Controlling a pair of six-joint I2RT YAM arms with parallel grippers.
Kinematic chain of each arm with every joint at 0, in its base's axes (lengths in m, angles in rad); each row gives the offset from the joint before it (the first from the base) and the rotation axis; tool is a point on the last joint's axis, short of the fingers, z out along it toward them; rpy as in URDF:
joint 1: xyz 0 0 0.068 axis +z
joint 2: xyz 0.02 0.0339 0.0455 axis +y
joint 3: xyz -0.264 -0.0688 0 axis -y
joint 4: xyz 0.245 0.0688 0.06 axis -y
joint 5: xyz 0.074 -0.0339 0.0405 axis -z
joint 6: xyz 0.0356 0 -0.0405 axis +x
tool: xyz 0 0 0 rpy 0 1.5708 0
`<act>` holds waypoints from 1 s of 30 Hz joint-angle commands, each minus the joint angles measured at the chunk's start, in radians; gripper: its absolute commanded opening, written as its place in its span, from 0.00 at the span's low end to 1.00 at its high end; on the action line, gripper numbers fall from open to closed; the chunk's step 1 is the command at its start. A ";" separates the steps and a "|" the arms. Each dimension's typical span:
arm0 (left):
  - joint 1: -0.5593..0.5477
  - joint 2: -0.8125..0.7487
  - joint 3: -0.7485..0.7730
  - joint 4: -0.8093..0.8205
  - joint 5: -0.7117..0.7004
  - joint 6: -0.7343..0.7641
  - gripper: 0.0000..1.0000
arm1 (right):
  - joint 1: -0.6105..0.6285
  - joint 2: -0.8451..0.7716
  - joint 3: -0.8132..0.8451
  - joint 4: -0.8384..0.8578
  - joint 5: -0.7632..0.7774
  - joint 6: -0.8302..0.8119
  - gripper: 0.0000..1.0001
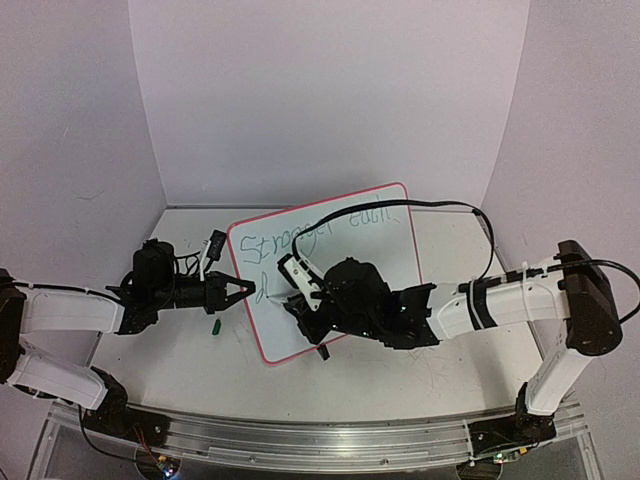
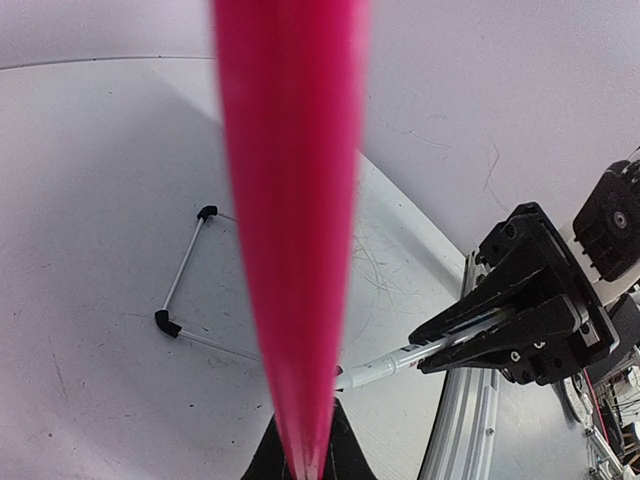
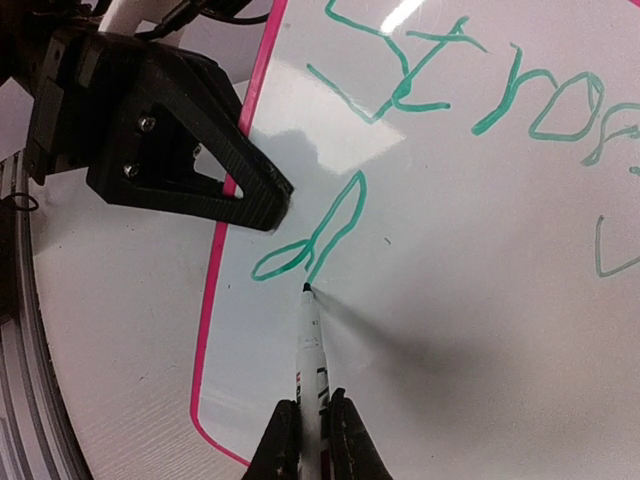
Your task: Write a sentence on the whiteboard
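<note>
The whiteboard (image 1: 375, 255) lies tilted at mid-table, white with a pink rim (image 2: 290, 200). My left gripper (image 1: 250, 291) is shut on its left edge; the rim runs blurred between its fingers (image 2: 305, 455). My right gripper (image 3: 311, 412) is shut on a white marker (image 3: 312, 345), whose tip touches the board just below a green "d" (image 3: 325, 230). The sentence (image 1: 300, 240) reads "Stronger each" on the upper line, with the "d" starting a second line. From the left wrist I see the marker (image 2: 400, 362) held by the right gripper (image 2: 500, 335).
A small green cap (image 1: 214, 326) lies on the table below the left gripper. A wire stand with black feet (image 2: 185, 270) shows left of the rim. White walls enclose the table; an aluminium rail (image 1: 320, 440) runs along the near edge.
</note>
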 commanded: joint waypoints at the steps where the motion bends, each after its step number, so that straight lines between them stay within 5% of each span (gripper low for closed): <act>1: 0.004 -0.013 0.006 -0.004 -0.042 0.070 0.00 | -0.005 -0.009 -0.023 -0.055 0.048 0.000 0.00; 8: 0.004 -0.009 0.003 -0.004 -0.043 0.069 0.00 | -0.010 -0.168 -0.115 0.074 0.024 -0.048 0.00; 21: 0.004 -0.012 0.004 -0.005 -0.045 0.066 0.00 | -0.031 -0.064 -0.035 0.081 -0.024 -0.049 0.00; 30: 0.005 -0.020 0.000 -0.005 -0.048 0.068 0.00 | -0.031 -0.050 -0.035 0.090 0.098 -0.034 0.00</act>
